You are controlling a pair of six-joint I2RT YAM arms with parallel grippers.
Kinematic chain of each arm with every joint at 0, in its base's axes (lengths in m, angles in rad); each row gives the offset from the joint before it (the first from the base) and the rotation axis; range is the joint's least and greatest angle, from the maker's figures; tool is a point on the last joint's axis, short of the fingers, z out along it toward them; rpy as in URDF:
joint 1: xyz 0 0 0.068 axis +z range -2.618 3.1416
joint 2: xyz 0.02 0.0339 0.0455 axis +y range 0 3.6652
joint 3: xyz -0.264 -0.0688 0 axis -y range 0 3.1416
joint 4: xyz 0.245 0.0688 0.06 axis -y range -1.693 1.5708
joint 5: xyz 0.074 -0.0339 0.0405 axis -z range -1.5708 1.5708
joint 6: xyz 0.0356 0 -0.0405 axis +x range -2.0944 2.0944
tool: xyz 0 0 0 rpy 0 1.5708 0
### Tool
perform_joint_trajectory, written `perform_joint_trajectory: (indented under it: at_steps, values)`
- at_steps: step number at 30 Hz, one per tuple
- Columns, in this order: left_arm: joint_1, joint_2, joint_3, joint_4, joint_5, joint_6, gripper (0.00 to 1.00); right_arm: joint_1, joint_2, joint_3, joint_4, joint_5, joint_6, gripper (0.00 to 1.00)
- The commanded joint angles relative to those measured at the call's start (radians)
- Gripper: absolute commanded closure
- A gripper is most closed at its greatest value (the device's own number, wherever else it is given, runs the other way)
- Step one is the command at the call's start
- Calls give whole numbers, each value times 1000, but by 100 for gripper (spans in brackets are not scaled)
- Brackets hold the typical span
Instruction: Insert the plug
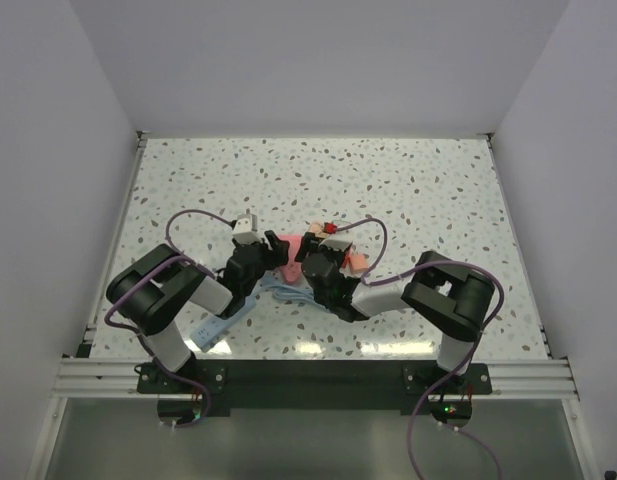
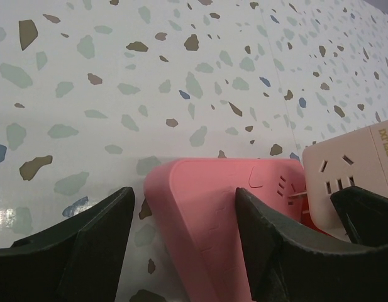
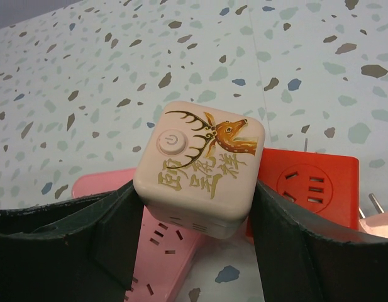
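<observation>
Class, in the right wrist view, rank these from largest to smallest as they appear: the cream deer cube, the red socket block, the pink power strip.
1. cream deer cube, though it sits nearest the camera, which inflates it.
2 and 3. red socket block and pink power strip: too alike to rank, and both are partly hidden.

A: Free room?
B: Far half of table (image 1: 388,170), plus strips along both walls (image 1: 58,150).
A: Blockers?
B: Middle's jammed. Pink triangle (image 2: 206,207) corner sits in left gripper (image 2: 184,201) gap. Cream cube (image 3: 200,167) clamped in right gripper (image 3: 195,189), red cube (image 3: 310,185) just behind. Pale blue strip (image 1: 216,322) beside left arm (image 1: 158,290).
</observation>
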Motion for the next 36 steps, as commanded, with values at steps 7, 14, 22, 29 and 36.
perform_joint_trajectory:
  at_steps: [7,14,22,29,36]
  values:
    - [-3,22,23,3,-8,24,34,10,2,40,123,65,-17,100]
    - [-3,22,23,2,-5,21,37,9,36,52,129,97,-27,100]
    - [-3,28,24,3,3,17,37,10,65,64,146,134,-43,100]
    - [-5,30,26,6,4,17,38,18,91,77,148,129,-35,100]
    - [-3,25,26,6,7,18,38,39,97,89,140,142,-46,100]
